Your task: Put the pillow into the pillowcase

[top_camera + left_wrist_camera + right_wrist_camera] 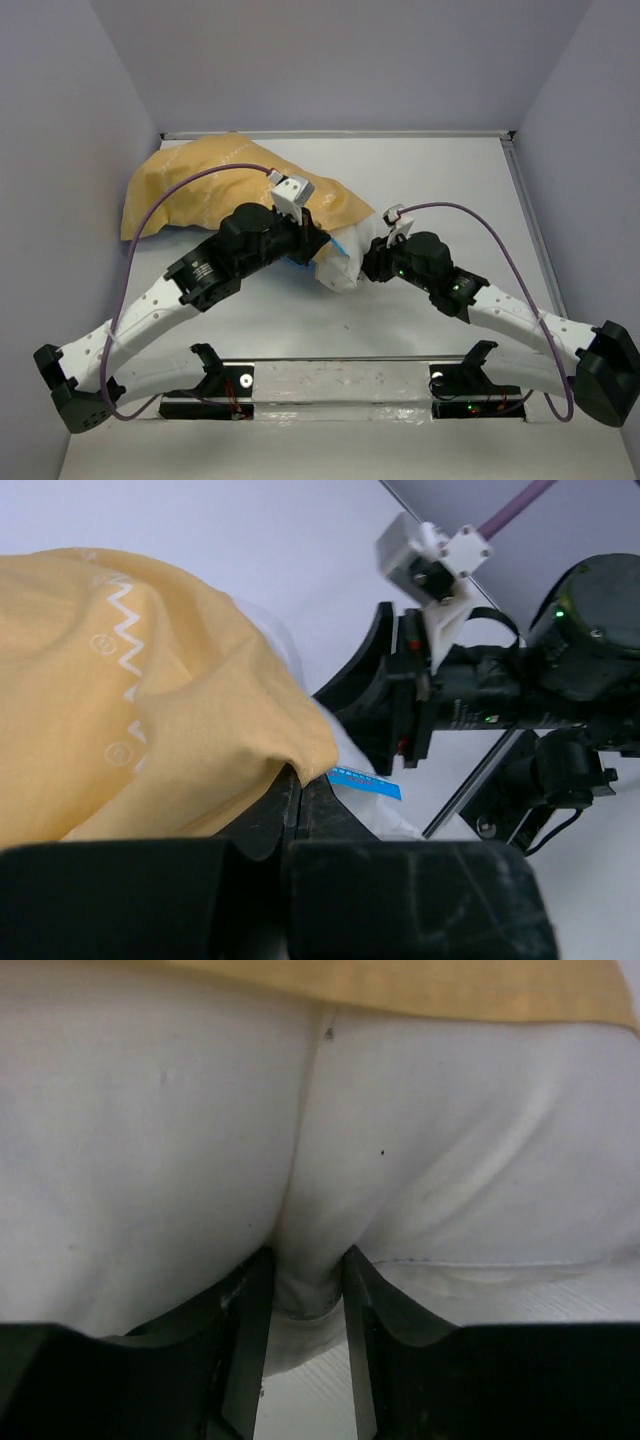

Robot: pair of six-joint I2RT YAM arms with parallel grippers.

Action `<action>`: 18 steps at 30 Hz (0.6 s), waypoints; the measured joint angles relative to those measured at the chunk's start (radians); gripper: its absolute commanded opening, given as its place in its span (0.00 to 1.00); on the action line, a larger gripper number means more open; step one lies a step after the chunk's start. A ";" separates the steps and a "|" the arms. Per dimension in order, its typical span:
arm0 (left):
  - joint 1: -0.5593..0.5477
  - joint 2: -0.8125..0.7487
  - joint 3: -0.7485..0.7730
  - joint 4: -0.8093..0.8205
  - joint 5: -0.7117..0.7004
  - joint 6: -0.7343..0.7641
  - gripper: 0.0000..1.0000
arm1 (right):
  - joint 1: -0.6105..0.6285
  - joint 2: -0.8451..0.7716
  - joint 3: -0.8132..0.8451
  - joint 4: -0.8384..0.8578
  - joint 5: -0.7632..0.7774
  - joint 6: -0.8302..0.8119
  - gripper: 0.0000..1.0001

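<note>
Inside pillowcase (200, 190): pillow (345, 268), 1 white end protruding.

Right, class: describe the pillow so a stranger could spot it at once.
On the white table, find the mustard-yellow pillowcase at far left. The pillow is the plump cushion poking from its right-hand end, near the table's middle. Alone among the fabrics, it is plain white.

White table (430, 170); pale lilac walls (340, 60) on three sides
</note>
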 measured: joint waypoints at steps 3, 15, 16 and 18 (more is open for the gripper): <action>0.000 0.086 0.019 0.039 0.087 0.010 0.00 | -0.004 0.079 0.003 0.047 -0.093 0.014 0.00; -0.002 0.307 0.220 0.145 0.299 0.026 0.00 | 0.092 -0.111 0.040 -0.018 0.066 -0.002 0.28; -0.006 0.317 0.239 0.156 0.306 0.029 0.00 | 0.094 -0.122 0.055 -0.046 0.090 -0.005 0.55; -0.014 0.324 0.264 0.174 0.307 0.037 0.00 | 0.099 -0.110 0.106 -0.126 0.154 0.000 0.68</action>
